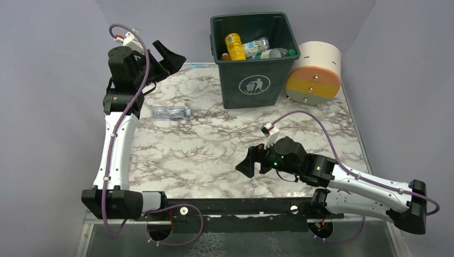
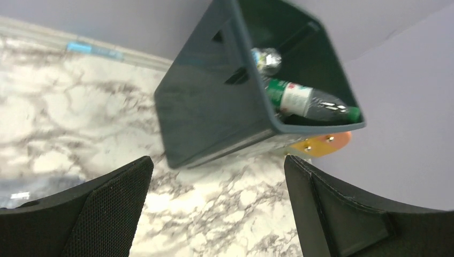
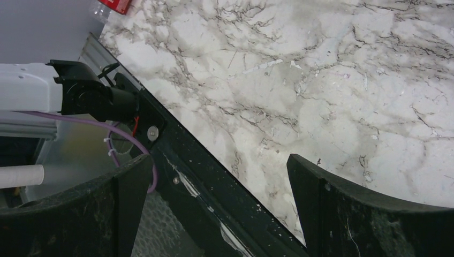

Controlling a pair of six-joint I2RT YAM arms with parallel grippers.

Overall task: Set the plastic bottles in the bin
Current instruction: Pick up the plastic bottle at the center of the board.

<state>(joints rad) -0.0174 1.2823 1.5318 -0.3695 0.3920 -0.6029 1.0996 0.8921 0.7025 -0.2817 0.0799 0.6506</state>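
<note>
The dark green bin (image 1: 254, 83) stands at the back of the marble table, with several plastic bottles inside: a yellow one (image 1: 234, 45), a clear one (image 1: 256, 45) and a green-capped one (image 1: 279, 53). One clear bottle lies on the table left of the bin. My left gripper (image 1: 171, 58) hangs open, high at the back left, and its view shows the bin (image 2: 214, 107) and a green-labelled bottle (image 2: 305, 101) in it. My right gripper (image 1: 251, 162) is open and empty, low over the front of the table. A red-labelled bottle (image 3: 113, 5) shows at the right wrist view's top edge.
A cream-and-orange cylinder (image 1: 315, 72) lies on its side right of the bin. The black mounting rail (image 1: 241, 206) runs along the near table edge, with purple cables looping off both arms. Purple walls close in the back and sides.
</note>
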